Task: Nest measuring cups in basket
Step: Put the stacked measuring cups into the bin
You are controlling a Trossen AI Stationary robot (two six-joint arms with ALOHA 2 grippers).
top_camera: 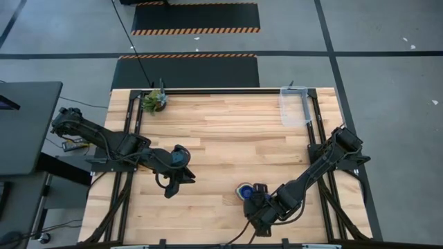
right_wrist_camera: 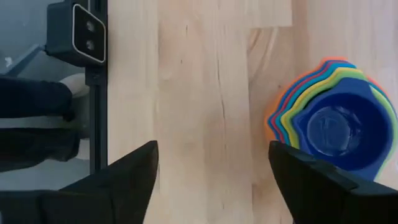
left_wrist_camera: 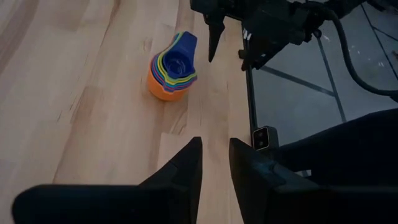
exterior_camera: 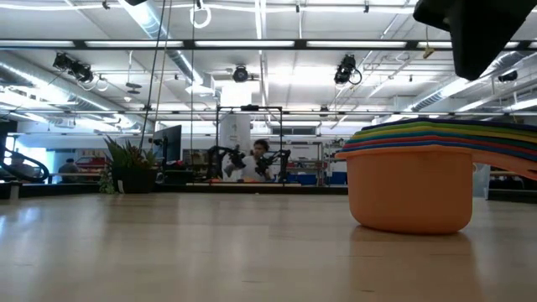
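Note:
The measuring cups [top_camera: 243, 191] stand nested in one stack on the wooden table near its front edge. The orange cup [exterior_camera: 411, 197] is outermost with its bottom on the wood, and the dark blue cup [right_wrist_camera: 339, 130] is innermost. My right gripper [right_wrist_camera: 211, 155] hangs open just above and beside the stack [left_wrist_camera: 173, 65], with the cups outside its fingers. My left gripper [left_wrist_camera: 214, 146] hovers open and empty over the table's left half [top_camera: 178, 176]. The clear basket [top_camera: 294, 105] stands at the far right corner.
A small potted plant [top_camera: 156, 100] stands at the far left edge. Bare wood lies between the stack and the basket. The table's black frame rail [left_wrist_camera: 249, 106] runs some way from the cups. A person shows far off in the room [exterior_camera: 258, 159].

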